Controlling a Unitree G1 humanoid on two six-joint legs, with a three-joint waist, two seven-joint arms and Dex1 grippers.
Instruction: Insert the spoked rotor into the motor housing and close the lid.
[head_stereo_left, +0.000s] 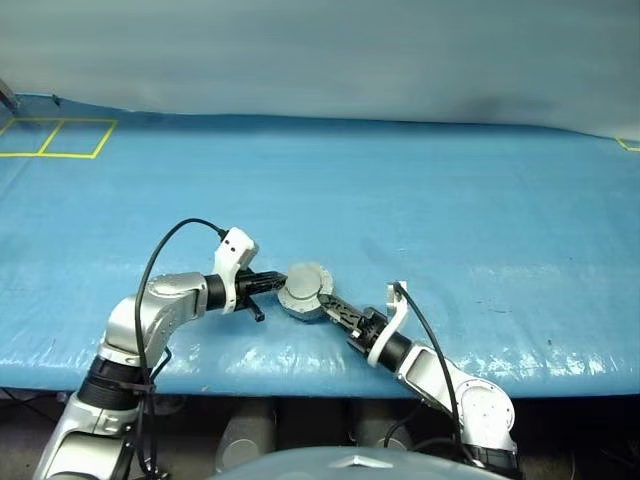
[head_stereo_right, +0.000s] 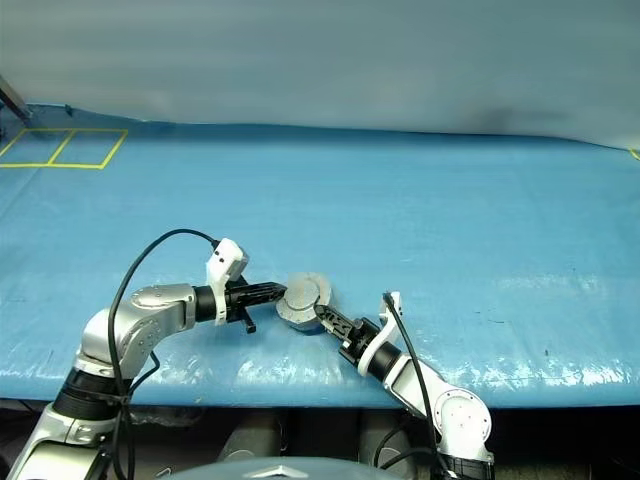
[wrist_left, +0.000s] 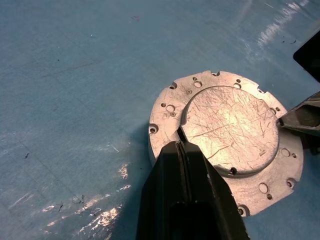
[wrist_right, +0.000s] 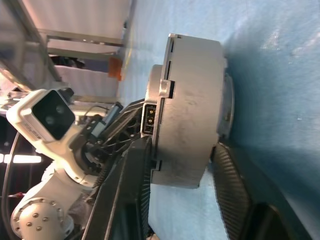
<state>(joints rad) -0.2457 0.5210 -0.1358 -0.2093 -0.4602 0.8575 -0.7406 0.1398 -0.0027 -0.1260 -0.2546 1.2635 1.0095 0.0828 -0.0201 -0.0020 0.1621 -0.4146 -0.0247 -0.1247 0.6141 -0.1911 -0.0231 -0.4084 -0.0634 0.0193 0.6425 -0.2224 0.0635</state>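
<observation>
On the blue table cover (head_stereo_left: 420, 200), near its front edge, the left gripper (wrist_left: 181, 146) comes in from the left with its two black fingers pressed together, their tips on the top of the housing (head_stereo_left: 303, 292) at the edge of the lid (wrist_left: 231, 129). The housing sits between the two arms with the lid down flat on it, plain grey face up. From the right, the right gripper (wrist_right: 182, 165) has one finger on the lid side and one on the underside, clasping the housing.
</observation>
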